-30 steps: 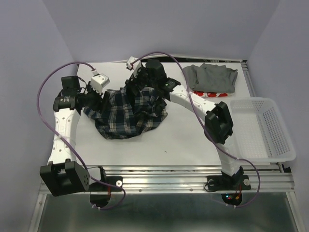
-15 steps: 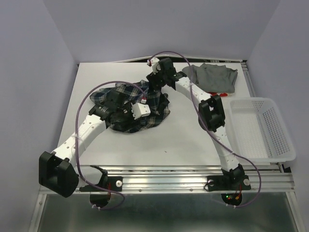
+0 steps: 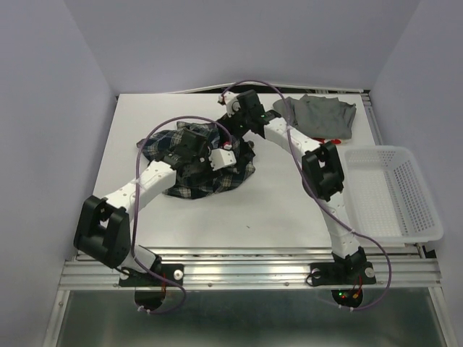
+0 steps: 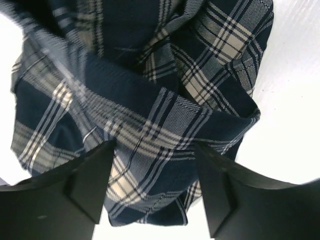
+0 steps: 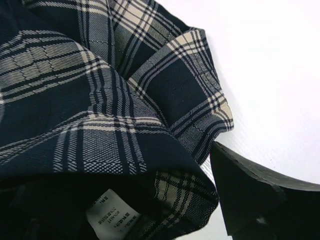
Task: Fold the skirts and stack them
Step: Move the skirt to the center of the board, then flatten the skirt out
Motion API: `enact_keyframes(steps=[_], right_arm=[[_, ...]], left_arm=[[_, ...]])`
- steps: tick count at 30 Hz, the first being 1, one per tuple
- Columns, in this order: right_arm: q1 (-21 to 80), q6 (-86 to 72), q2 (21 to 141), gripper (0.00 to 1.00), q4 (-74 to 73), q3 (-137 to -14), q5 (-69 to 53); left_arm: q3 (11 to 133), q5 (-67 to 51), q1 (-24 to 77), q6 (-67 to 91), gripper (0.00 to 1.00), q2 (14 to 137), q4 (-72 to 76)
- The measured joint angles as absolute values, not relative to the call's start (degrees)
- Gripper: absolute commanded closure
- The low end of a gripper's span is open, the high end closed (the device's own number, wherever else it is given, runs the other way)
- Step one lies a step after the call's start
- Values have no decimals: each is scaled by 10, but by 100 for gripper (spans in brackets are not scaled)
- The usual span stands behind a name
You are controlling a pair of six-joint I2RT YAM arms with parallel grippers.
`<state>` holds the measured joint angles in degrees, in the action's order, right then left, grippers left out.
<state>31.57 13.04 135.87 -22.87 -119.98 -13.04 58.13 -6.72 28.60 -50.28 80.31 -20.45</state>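
Note:
The plaid skirt (image 3: 189, 165) lies crumpled left of the table's middle. My left gripper (image 3: 228, 168) hovers over its middle. In the left wrist view that gripper (image 4: 156, 186) is open, with a fold and hem of the plaid skirt (image 4: 150, 125) between its fingers (image 4: 92, 185). My right gripper (image 3: 233, 131) sits at the skirt's far edge. Only one of its fingers (image 5: 250, 195) shows, and the plaid skirt (image 5: 100, 115) with its white label (image 5: 112, 215) covers the rest. The grey skirt (image 3: 318, 116) lies folded at the back right on the red-print skirt (image 3: 329, 140).
A white mesh basket (image 3: 394, 195) stands at the right edge of the table (image 3: 275, 210). The right arm's elbow (image 3: 322, 170) rises between the basket and the plaid skirt. Purple cables loop above both arms.
My left arm has swung from the plaid skirt's left part across to its middle. The right gripper came down and shifted a little to the right, and the skirt is more bunched.

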Motion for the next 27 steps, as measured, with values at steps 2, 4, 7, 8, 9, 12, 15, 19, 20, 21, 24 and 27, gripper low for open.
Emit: enact_keyframes(steps=[2, 4, 7, 8, 9, 12, 15, 19, 20, 21, 24, 27], right_arm=[[316, 130, 1351, 0, -227, -1198, -136], [315, 131, 1343, 0, -226, -1194, -138], [312, 131, 1335, 0, -225, -1192, -139], [310, 131, 1334, 0, -224, -1192, -139], [307, 130, 1332, 0, -225, -1192, -138], [294, 125, 1331, 0, -224, -1192, -138], [278, 121, 1329, 0, -225, -1192, -138], [257, 120, 1306, 0, -228, -1192, -138], [251, 120, 1296, 0, -229, -1192, -139], [244, 121, 1279, 0, -231, -1192, -140], [230, 122, 1225, 0, -232, -1189, -140], [215, 119, 1156, 0, -243, -1163, -151]], left_arm=[[584, -71, 286, -513, 54, 829, -199], [592, -76, 286, -520, 77, 851, -207], [607, -85, 279, -530, 100, 865, -218], [612, -90, 276, -530, 100, 865, -225], [623, -98, 269, -531, 100, 865, -235], [667, -128, 235, -528, 100, 864, -263], [725, -164, 195, -521, 100, 861, -300], [795, -201, 160, -519, 100, 848, -351], [812, -214, 157, -519, 100, 840, -364], [822, -224, 157, -519, 100, 835, -377], [849, -261, 156, -512, 100, 822, -408], [854, -293, 146, -501, 100, 823, -421]])
